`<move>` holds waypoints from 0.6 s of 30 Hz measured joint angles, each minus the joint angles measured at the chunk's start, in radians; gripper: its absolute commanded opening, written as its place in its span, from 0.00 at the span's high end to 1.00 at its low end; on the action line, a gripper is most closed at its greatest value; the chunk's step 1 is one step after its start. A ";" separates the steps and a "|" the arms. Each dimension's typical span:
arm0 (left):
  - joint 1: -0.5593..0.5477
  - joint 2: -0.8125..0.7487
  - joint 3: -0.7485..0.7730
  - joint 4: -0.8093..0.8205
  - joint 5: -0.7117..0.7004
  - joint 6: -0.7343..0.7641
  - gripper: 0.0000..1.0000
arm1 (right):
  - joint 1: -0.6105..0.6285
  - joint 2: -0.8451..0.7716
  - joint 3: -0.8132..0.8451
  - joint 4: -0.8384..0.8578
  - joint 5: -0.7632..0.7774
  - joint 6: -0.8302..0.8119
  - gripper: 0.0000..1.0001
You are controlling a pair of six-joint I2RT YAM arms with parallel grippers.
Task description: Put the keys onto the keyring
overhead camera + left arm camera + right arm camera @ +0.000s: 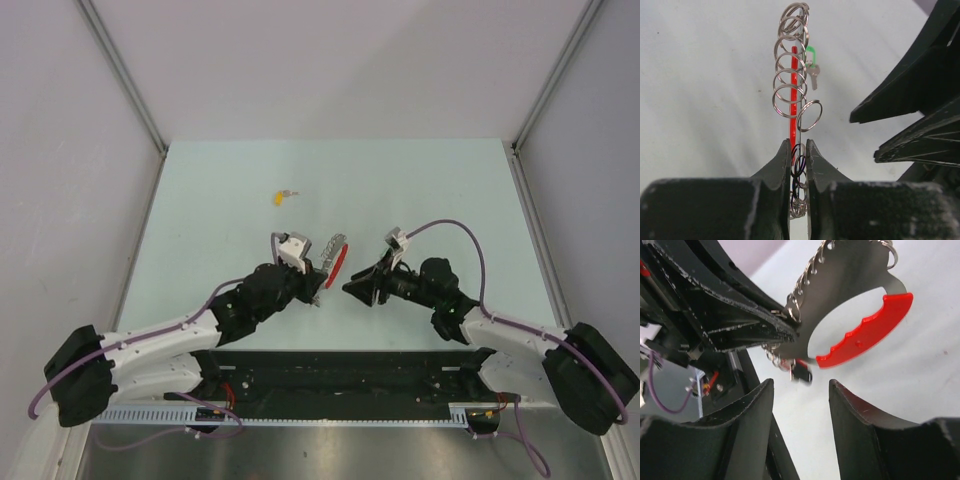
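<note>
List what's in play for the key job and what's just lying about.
Job: keyring, pinched in the left gripper; green key and yellow key loose on the table; right gripper, open.
Not job: red and black tag on the keyring.

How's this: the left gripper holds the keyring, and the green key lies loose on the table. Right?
Right. The yellow key is loose on the table too, as the top view shows; the left gripper does hold the keyring.
</note>
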 measured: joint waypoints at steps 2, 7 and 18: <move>0.000 -0.011 -0.001 0.013 0.005 -0.029 1.00 | -0.009 0.050 -0.033 0.149 -0.010 0.043 0.49; 0.000 -0.030 -0.002 0.042 0.015 -0.075 1.00 | -0.013 0.183 -0.043 0.443 -0.029 0.130 0.51; 0.000 -0.035 -0.006 0.076 0.042 -0.128 1.00 | -0.018 0.343 -0.044 0.659 -0.038 0.225 0.54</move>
